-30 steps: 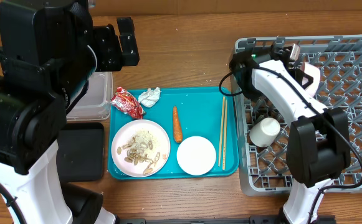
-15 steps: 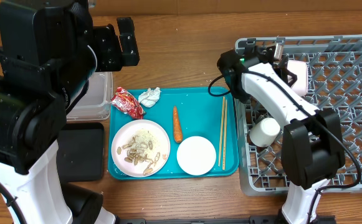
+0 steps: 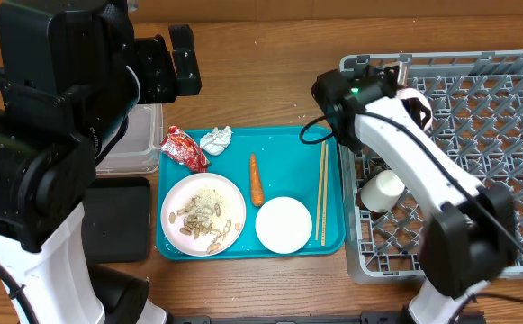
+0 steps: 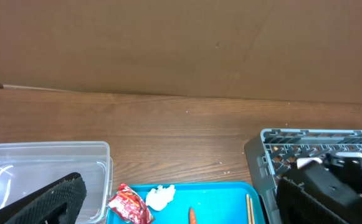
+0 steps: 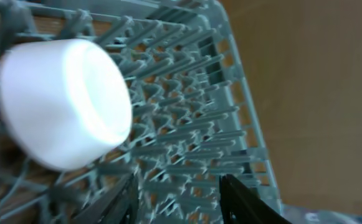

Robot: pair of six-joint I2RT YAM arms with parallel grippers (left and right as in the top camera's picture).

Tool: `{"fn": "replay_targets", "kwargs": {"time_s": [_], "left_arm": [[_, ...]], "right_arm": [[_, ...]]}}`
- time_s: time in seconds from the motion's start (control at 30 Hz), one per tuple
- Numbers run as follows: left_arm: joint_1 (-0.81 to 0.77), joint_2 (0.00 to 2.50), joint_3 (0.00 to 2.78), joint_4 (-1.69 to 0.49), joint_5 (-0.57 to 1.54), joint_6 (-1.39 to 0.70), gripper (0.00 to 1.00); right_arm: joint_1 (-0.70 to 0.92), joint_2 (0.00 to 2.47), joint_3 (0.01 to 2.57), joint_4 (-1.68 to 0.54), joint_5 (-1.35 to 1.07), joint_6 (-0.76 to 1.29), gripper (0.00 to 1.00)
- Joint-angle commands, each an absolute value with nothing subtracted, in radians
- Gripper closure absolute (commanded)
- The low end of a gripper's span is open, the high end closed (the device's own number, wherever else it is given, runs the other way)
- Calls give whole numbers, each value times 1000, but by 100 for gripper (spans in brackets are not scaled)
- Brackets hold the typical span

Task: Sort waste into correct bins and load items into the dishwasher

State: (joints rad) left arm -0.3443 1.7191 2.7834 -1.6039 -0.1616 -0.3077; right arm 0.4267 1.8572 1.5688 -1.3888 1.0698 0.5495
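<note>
Probably white bowl [image 5: 62, 102] handles light, stiff, slick & chippable, so pinch rim; right gripper [image 5: 177, 196] is still opening, letting it go, left gripper [image 4: 184, 199] spread w/ nothing held.

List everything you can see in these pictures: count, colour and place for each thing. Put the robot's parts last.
teal tray: one, teal, table centre
plate: one, white, tray's left
food scraps: pile, brownish with rice, on plate
tray bowl: one, white, tray's right
wrapper: one, red, tray's far-left corner
tissue: one, white, beside wrapper
carrot: one, orange, mid-tray
chopsticks: pair, pale wood, tray's right edge
tub: one, clear, left of tray
black tray: one, black, beside tub
dish rack: one, grey, right
cup: one, white, in rack
rack bowl: one, white, in rack
left gripper: black, open
right gripper: black, opening, over rack
</note>
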Motion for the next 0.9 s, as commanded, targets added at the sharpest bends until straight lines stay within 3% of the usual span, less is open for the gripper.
{"fn": "replay_targets", "kwargs": {"time_s": [0.0,0.1,0.17,0.3,0.53,0.67,0.8,0.87], "left_arm": [[-338,1721,2783,-1605,-167,-292,0],[-338,1721,2783,-1605,-167,-292,0],[-338,1721,2783,-1605,-137,-296,0],[-339,1721,2783,-1653,46,-303,0],[-340,1739,2782,-1691,92,-283,0],[-359,1758,2632,-1689,133,-233,0],[-413,1787,2394,-1686,123,-229,9],[-440,1814,2283,-1685,123,-201,21]], "right_arm": [[426,1758,1573,-1380,846,550,54],[416,1690,1573,-1345,580,550,53],[407,1647,1573,-1329,447,549,47],[395,1578,1573,-1346,339,549,35],[309,1478,1573,-1358,65,550,32],[241,1449,1573,-1359,19,550,28],[172,1430,1573,-1359,-22,550,26],[136,1429,1573,-1359,-52,550,25]]}}
